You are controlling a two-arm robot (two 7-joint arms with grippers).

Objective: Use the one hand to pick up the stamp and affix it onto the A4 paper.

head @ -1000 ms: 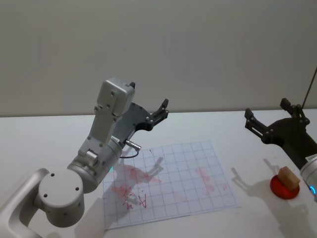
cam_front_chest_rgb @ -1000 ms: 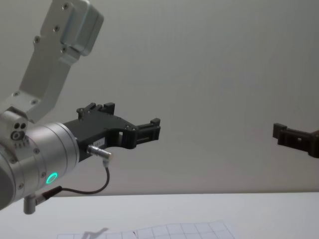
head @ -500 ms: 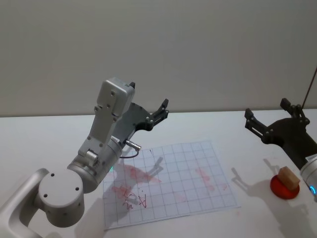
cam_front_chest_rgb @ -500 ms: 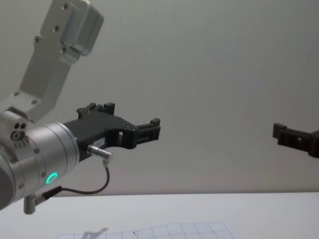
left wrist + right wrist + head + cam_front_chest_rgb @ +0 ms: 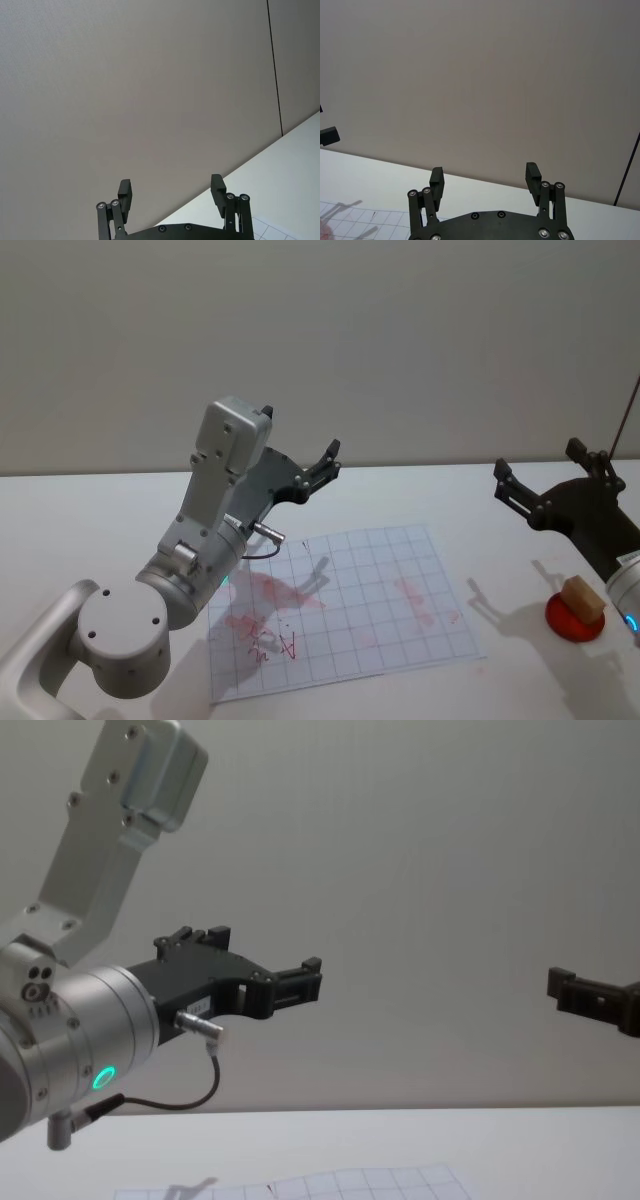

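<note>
The stamp (image 5: 582, 598), a small tan wooden block, rests on a red round pad (image 5: 574, 619) at the table's right edge. The A4 paper (image 5: 370, 595), a gridded white sheet with red smudges and marks, lies flat in the middle of the table; a strip of it shows along the bottom of the chest view (image 5: 300, 1186). My right gripper (image 5: 545, 476) hangs open in the air above and behind the stamp, empty (image 5: 484, 177). My left gripper (image 5: 325, 462) is held open and empty above the paper's far left corner (image 5: 170, 188).
The white tabletop (image 5: 90, 520) stretches to a plain grey wall. My large silver left arm (image 5: 200, 540) with its green ring light stands over the paper's left side. A thin dark cable (image 5: 625, 420) runs down at the far right.
</note>
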